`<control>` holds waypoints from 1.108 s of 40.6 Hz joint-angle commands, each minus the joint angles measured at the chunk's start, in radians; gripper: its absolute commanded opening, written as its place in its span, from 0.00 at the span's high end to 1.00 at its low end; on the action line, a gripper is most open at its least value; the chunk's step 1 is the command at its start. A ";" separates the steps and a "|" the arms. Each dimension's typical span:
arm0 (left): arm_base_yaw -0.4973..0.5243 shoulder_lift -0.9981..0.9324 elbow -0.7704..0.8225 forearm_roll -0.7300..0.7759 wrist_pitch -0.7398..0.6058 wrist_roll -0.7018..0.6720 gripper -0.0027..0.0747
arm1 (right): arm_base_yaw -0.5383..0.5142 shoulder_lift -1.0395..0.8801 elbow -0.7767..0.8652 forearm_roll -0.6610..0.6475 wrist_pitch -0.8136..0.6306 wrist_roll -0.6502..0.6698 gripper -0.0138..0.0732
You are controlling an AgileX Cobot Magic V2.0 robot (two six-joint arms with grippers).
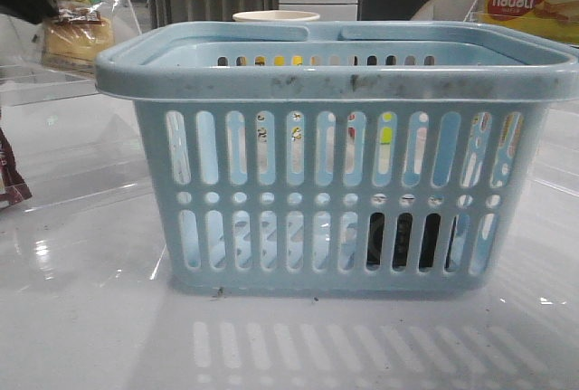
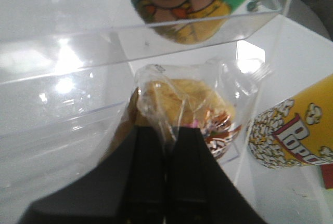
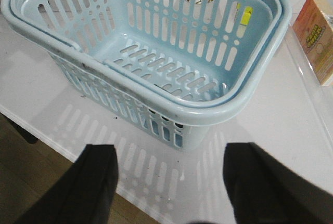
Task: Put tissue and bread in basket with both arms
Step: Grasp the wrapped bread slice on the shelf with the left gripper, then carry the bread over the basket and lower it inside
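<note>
I read the basket [image 1: 339, 82] as light blue with dark scuffs along its rim. The bread [image 2: 182, 104] is tan-yellow under a clear wrapper. The box [image 1: 534, 1] at the counter's far right corner is yellow with a red logo. The popcorn tub [image 2: 291, 130] is yellow and red.

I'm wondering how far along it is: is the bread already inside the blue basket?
No, the basket shows only its bare slotted floor in the right wrist view, while the bread sits pinched in the left end effector.
</note>
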 commanded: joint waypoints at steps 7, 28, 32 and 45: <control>-0.005 -0.204 -0.033 -0.020 0.041 0.113 0.85 | -0.003 0.001 -0.025 -0.009 -0.074 -0.011 0.22; -0.294 -0.417 -0.033 -0.020 0.228 0.424 0.85 | -0.003 0.001 -0.025 -0.009 -0.074 -0.011 0.22; -0.394 -0.414 -0.033 -0.020 0.245 0.520 0.85 | -0.003 0.001 -0.025 -0.009 -0.074 -0.011 0.22; -0.615 -0.343 -0.031 -0.001 0.264 0.680 0.85 | -0.003 0.001 -0.025 -0.009 -0.074 -0.011 0.22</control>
